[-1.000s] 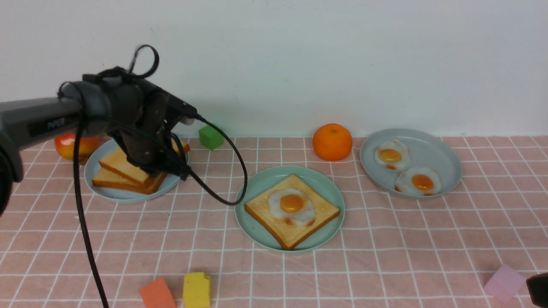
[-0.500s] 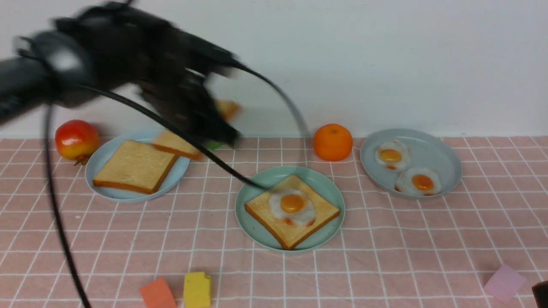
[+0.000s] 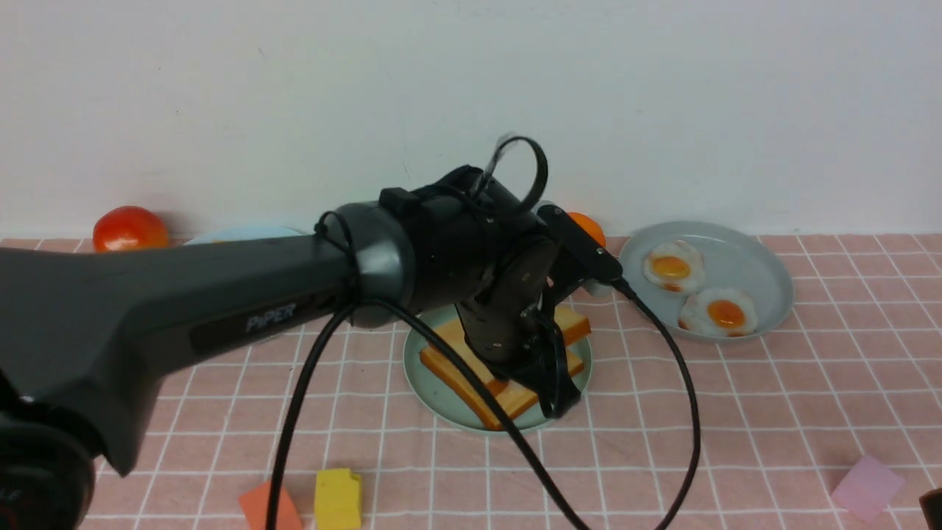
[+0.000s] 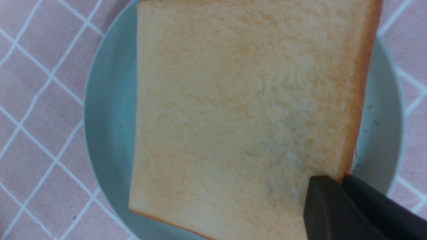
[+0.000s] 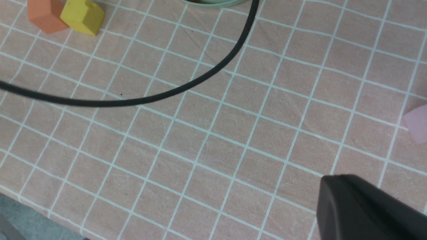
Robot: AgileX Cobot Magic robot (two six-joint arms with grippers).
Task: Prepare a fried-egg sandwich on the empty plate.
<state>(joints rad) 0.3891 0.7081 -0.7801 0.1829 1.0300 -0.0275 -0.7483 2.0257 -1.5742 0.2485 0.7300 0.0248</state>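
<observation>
The mint-green plate [image 3: 427, 379] sits mid-table with a toasted bread slice [image 3: 515, 397] on it. My left gripper [image 3: 556, 383] is shut on the corner of a second bread slice [image 3: 575, 324] and holds it flat just over the first. In the left wrist view this top slice [image 4: 240, 110] covers most of the plate [image 4: 106, 110], with my left gripper [image 4: 343, 178] pinching its crust corner. The fried egg between the slices is hidden. My right gripper [image 5: 333, 186] is shut and empty, well above the cloth at the near right, and shows at the front view's corner [image 3: 931, 504].
A grey plate [image 3: 765, 280] with two fried eggs stands back right. An orange [image 3: 589, 228] is half hidden behind the left wrist. A red fruit [image 3: 129, 228] is back left. Yellow [image 3: 338, 497], orange [image 3: 268, 508] and pink [image 3: 868, 486] blocks lie near the front. The cable [image 3: 684, 412] hangs over the cloth.
My left arm lifted a bread slice off the left plate, swung right with it, and now holds it low over the egg and slice on the mint-green plate. The right gripper stayed put.
</observation>
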